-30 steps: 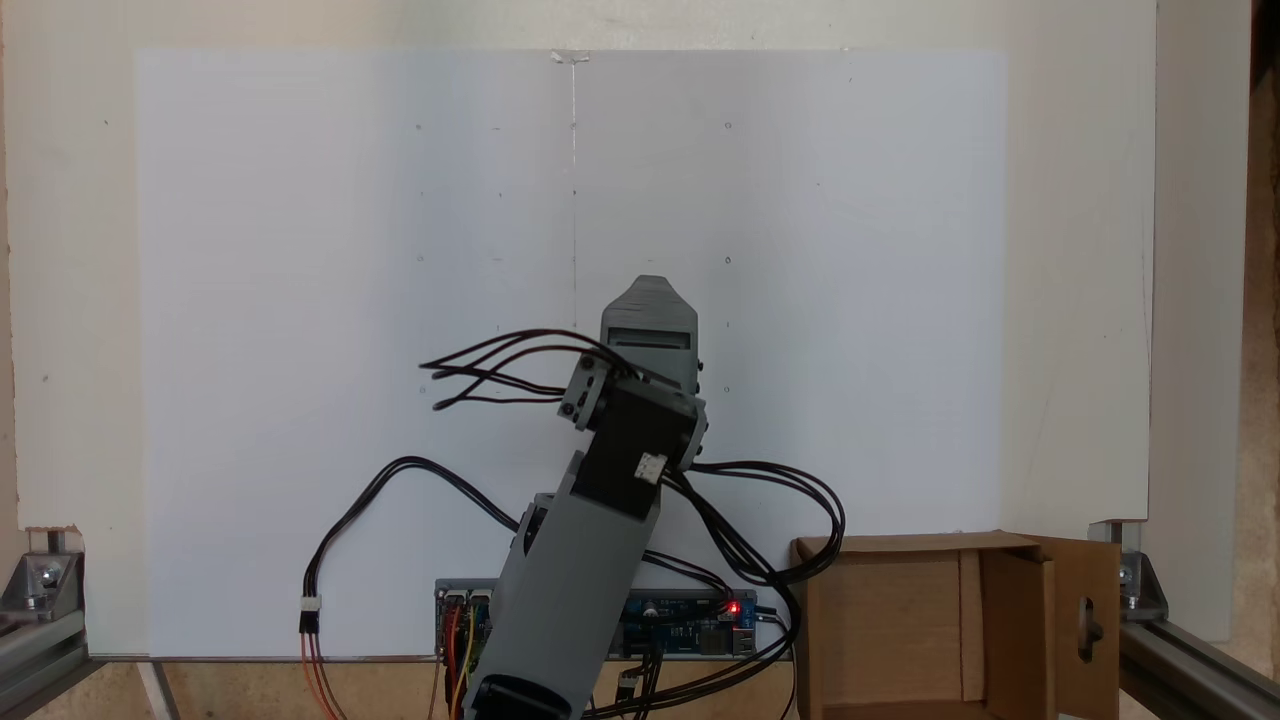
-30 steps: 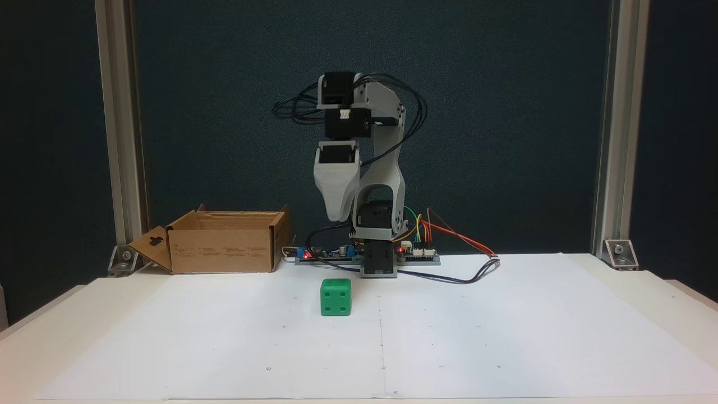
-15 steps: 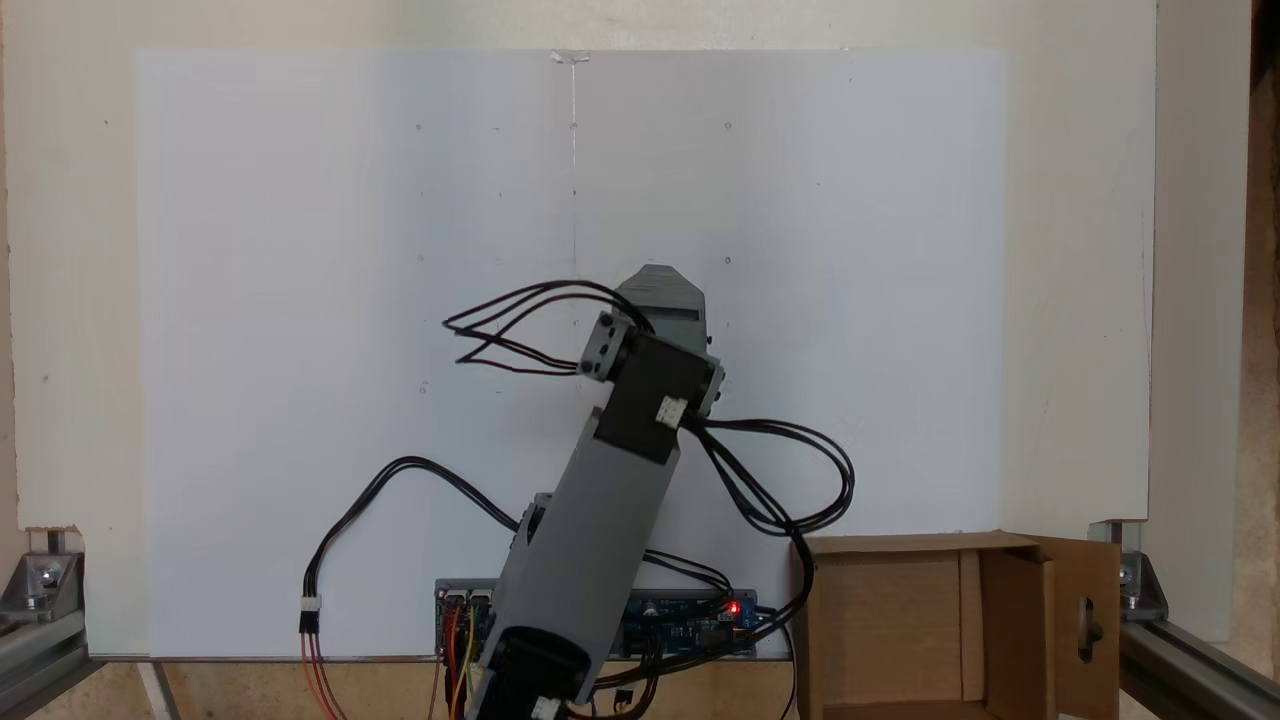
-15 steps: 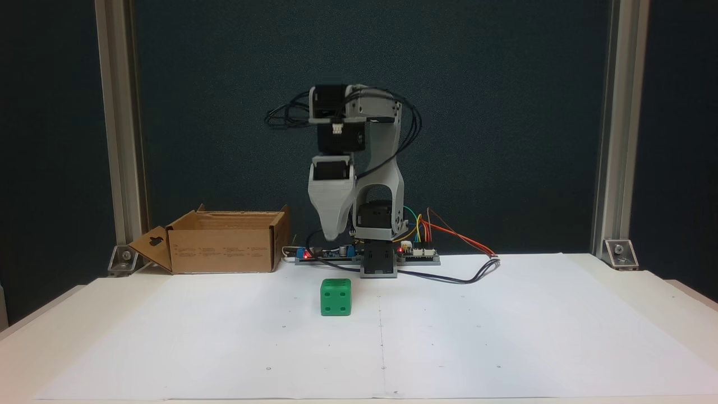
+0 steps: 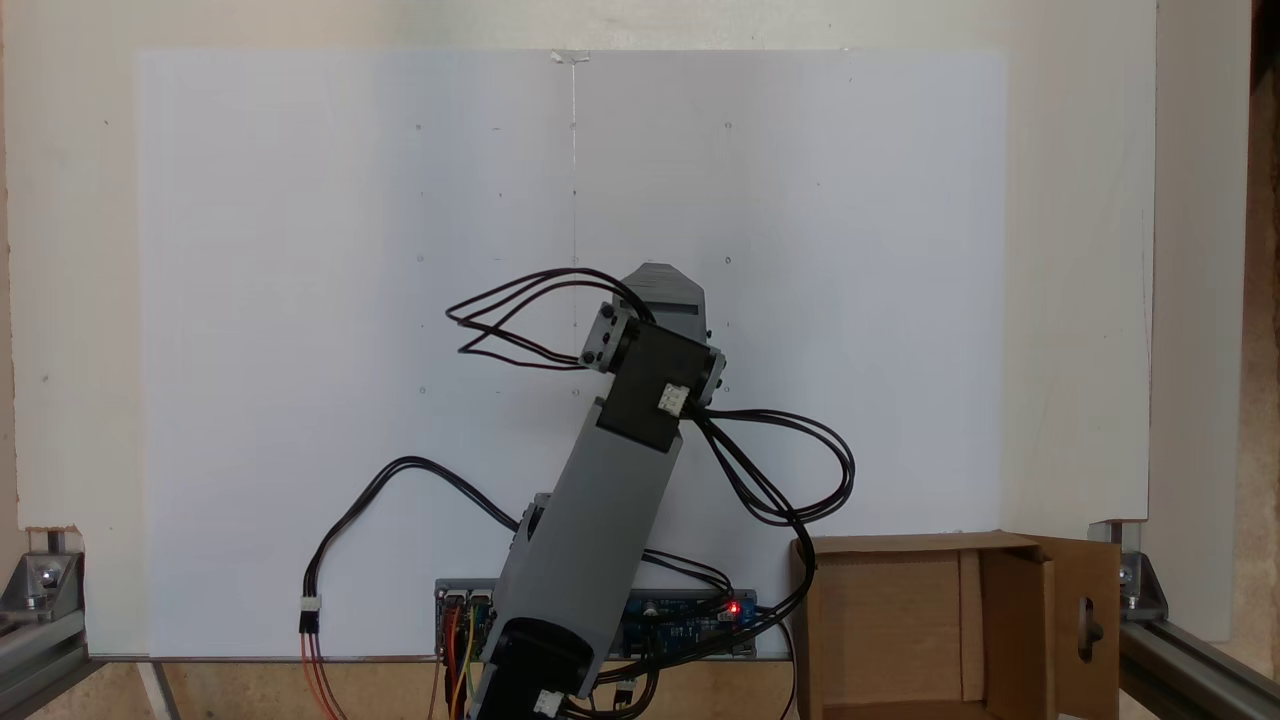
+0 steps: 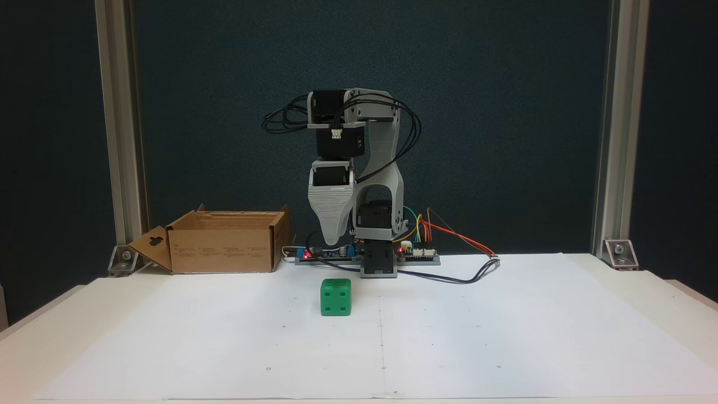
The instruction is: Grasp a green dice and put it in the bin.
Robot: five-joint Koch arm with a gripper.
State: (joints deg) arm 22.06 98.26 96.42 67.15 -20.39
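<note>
The counter [image 6: 561, 314] carries white paper. The bin [image 6: 224, 242] sits well to the left of the jaws [image 6: 332, 240] in this fixed view. The jaws hang tip-down, one tip showing, so their gap cannot be told. The green dice [image 6: 336, 297] rests below them, apart.

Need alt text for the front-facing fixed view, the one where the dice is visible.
A grey gripper points down above a green dice resting on white paper, not touching it. An open cardboard bin stands at the back left, beside the arm's base.
</note>
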